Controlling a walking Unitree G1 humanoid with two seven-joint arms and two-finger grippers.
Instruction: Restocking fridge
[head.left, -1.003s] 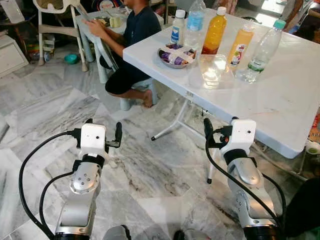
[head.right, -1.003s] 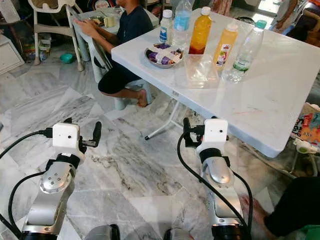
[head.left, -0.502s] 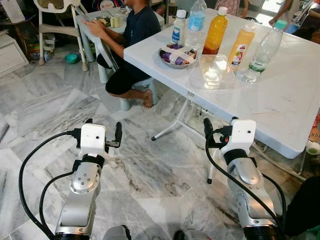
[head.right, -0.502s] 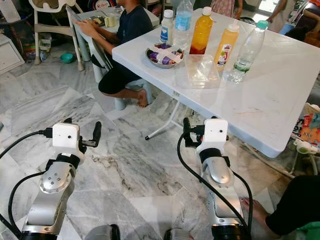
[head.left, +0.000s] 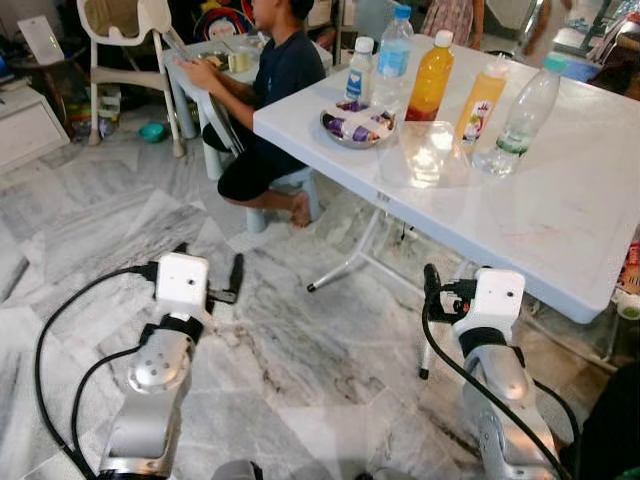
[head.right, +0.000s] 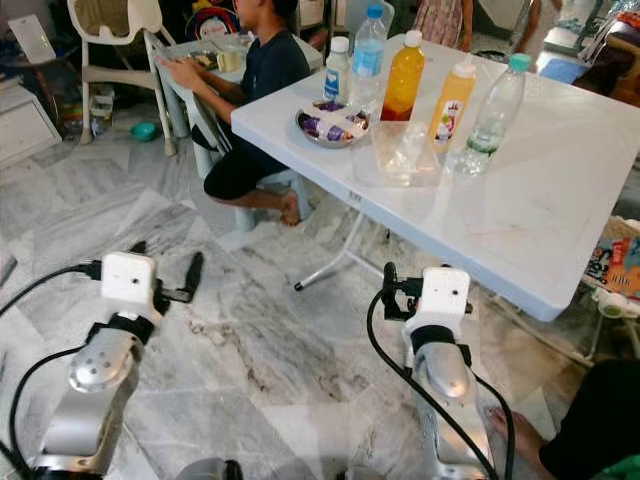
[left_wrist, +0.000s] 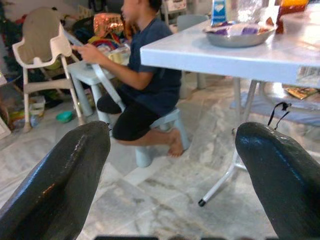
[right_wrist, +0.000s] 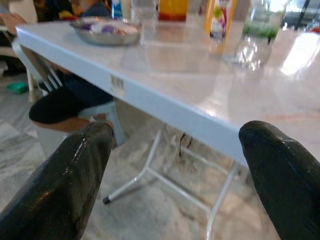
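A white folding table stands ahead to the right. On it are a small white bottle, a blue-capped water bottle, an orange juice bottle, a yellow juice bottle, a clear green-capped bottle, a metal bowl of packets and a clear plastic tub. My left gripper hovers open over the marble floor, left of the table. By the table's near edge, a little above tabletop height, my right gripper is open. Nothing sits between either pair of fingers.
A person sits on a stool at a small table just left of the white table. A high chair stands at the back left. The folding legs reach out under the tabletop. Someone's dark clothing shows at the lower right.
The whole picture has shifted, so the camera moved; the table and both arms sit a little lower in frame. Both grippers stay open and empty.
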